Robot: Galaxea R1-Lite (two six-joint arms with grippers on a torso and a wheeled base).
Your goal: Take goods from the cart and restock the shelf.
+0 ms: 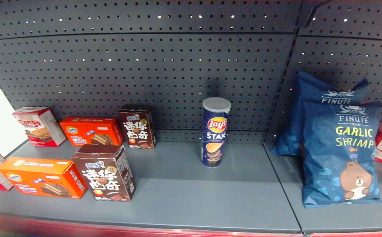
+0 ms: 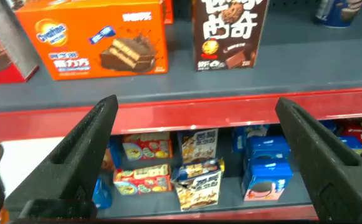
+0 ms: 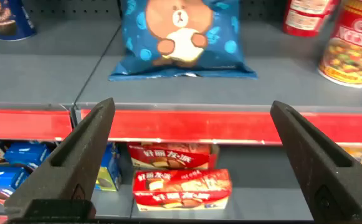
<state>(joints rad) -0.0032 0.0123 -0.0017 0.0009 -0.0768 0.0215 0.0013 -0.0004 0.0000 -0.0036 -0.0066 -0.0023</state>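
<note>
Shelf [image 1: 191, 197] is carrying, in the head view, two blue snack bags [image 1: 340, 154] at its right, boxed biscuits [image 1: 42, 177] at its left, and a chip can [image 1: 214, 133] standing upright between them. The wrist views are adding a stocked lower shelf [image 3: 261, 186]. The left hand [image 2: 196, 104] and right hand [image 3: 192, 107] are hanging spread and empty before the red edge.

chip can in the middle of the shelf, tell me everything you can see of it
The chip can is a tall dark blue tube, cardboard by its look, with a pale plastic lid shut on top and chips pictured low on its front. It stands upright and alone on the grey shelf, near the pegboard back, touching nothing else.
</note>
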